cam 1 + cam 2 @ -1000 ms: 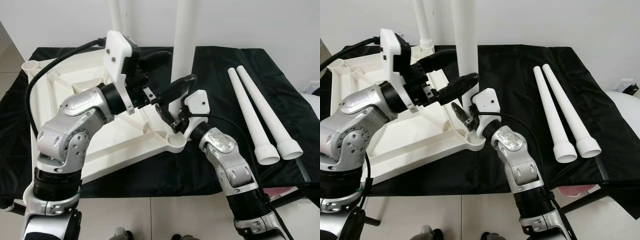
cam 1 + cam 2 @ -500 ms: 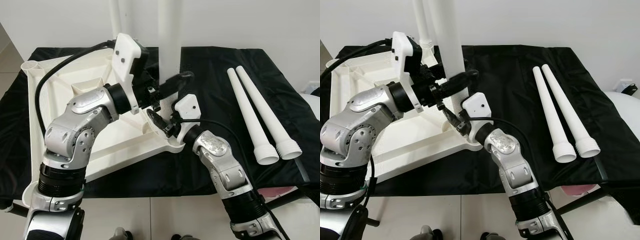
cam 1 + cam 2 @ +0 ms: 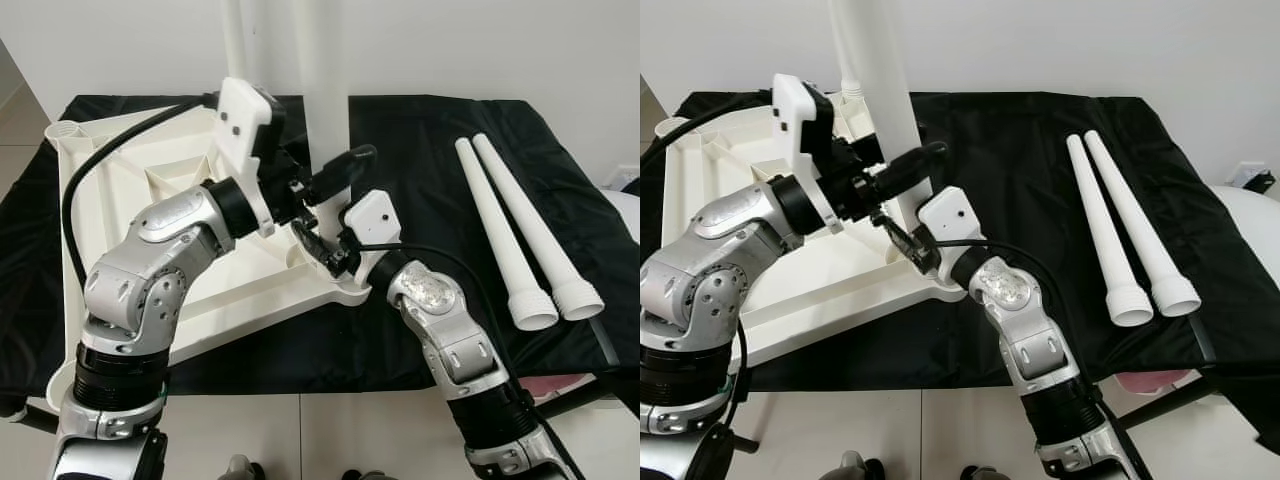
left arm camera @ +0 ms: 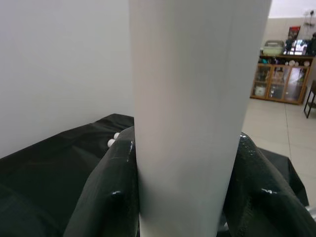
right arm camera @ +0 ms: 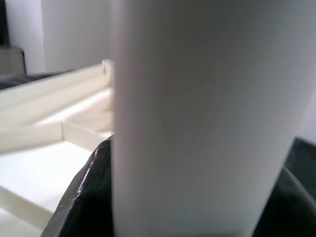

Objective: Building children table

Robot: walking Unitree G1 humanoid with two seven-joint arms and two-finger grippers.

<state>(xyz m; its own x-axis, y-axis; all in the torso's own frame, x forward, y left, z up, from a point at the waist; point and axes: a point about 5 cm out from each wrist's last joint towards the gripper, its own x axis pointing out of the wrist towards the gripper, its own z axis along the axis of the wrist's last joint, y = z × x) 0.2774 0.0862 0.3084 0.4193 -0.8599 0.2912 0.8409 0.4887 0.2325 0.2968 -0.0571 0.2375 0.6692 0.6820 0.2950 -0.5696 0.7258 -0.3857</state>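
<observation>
— On the black-covered desk point(image 3: 430, 140), how much of the children table is judged to be done?

— About half, as far as can be seen. The white tabletop point(image 3: 150, 230) is laid upside down, ribs upward. One leg point(image 3: 231, 40) is seen standing upright at the far corner, so it seems already fitted. A second leg point(image 3: 322, 90) is held upright above the near corner, and two loose legs point(image 3: 515, 235) are left lying side by side, well apart from the tabletop, on the robot's right.

— By what is the second leg held?

— By both pincers. The left pincer point(image 3: 325, 180) is closed around the leg higher up; in the left wrist view its black fingers point(image 4: 106, 197) are pressed on both sides of the white tube. The right pincer point(image 3: 318, 248) is clamped on the same leg near its foot, and the right wrist view shows the tube between its fingers point(image 5: 89, 197) too.

— And the sockets, are they filled?

— The round socket point(image 3: 62, 130) at the far left corner is seen empty. The near corner socket point(image 3: 352, 283) is partly hidden by the right pincer; whether the leg foot is already seated in it cannot be told. It is judged that seating this leg and fitting the two loose ones is left.
</observation>
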